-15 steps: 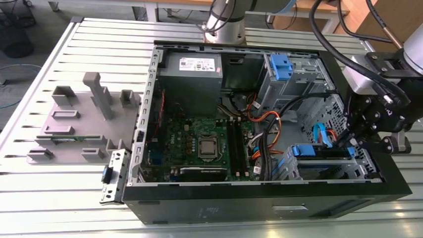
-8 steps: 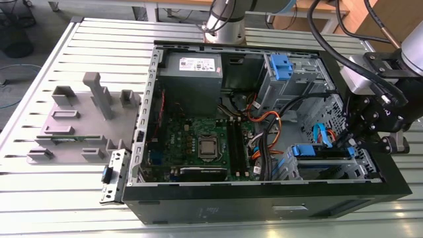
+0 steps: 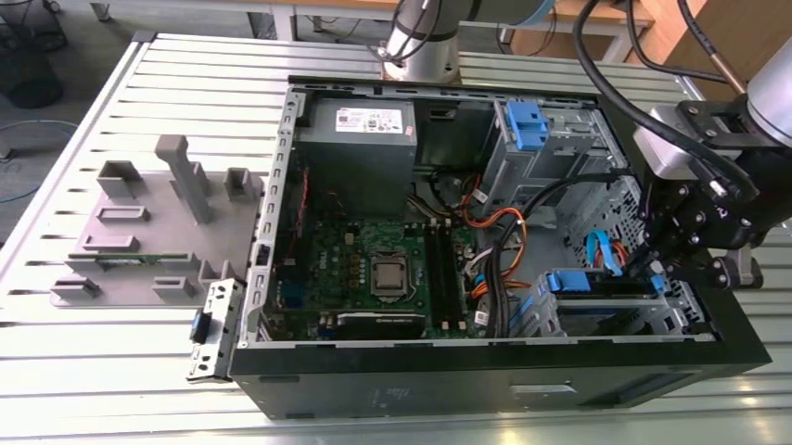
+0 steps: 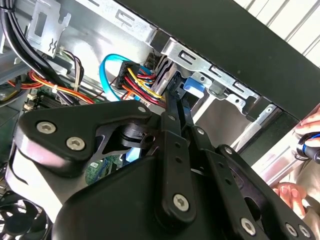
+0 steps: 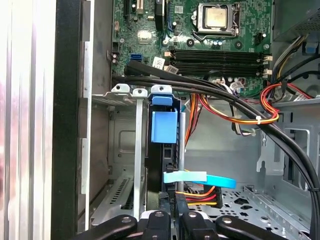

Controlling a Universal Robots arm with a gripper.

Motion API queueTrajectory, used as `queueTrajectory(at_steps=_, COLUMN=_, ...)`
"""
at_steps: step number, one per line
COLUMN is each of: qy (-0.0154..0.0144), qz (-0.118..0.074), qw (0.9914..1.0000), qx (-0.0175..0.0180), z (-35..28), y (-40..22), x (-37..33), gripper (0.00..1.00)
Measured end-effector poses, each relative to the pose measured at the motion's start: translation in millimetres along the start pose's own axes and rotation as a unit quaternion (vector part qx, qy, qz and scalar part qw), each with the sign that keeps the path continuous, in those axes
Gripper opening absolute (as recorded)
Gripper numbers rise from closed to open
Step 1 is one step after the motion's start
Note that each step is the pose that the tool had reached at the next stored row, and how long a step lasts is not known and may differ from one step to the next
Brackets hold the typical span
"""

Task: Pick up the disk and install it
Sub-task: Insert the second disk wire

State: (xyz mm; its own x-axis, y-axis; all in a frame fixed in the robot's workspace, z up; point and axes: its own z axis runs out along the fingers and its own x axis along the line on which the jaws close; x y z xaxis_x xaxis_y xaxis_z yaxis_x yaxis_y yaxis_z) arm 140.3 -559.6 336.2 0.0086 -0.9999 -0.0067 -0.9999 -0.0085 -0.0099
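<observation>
Exterior view: end effector [image 3: 688, 269] at right of frame, low inside open computer case [image 3: 371, 389] on slatted worktop [image 3: 185, 65].
Disk: on edge in drive bay, lower right of frame [image 3: 603, 284]; blue carrier tab at centre of first wrist view [image 5: 164, 126].
End effector state: fingers [image 5: 156, 220] pressed onto disk's near edge.
Risk: blue data cable [image 5: 200, 178] and power wires [image 5: 197, 192] lie just beside disk; could snag or pinch.
Risk: tilted disk may jam on bay rails [image 5: 138, 150].

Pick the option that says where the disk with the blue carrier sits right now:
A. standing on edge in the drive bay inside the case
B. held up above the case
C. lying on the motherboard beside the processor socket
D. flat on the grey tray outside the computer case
A: in the first wrist view the disk stands on edge in the drive bay, with the gripper at its near end.
</observation>
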Motion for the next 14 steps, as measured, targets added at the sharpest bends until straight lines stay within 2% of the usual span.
queueTrajectory(at_steps=8, qy=-0.0001, qz=0.000, qw=1.00000, qx=0.0000, z=0.8, y=0.1, x=0.0, gripper=0.16)
queueTrajectory(at_steps=12, qy=-0.0001, qz=0.000, qw=1.00000, qx=0.0001, z=-14.4, y=0.0, x=-0.5, gripper=0.16)
queueTrajectory(at_steps=14, qy=0.0005, qz=0.000, qw=1.00000, qx=0.0001, z=-14.6, y=0.0, x=-0.5, gripper=0.16)
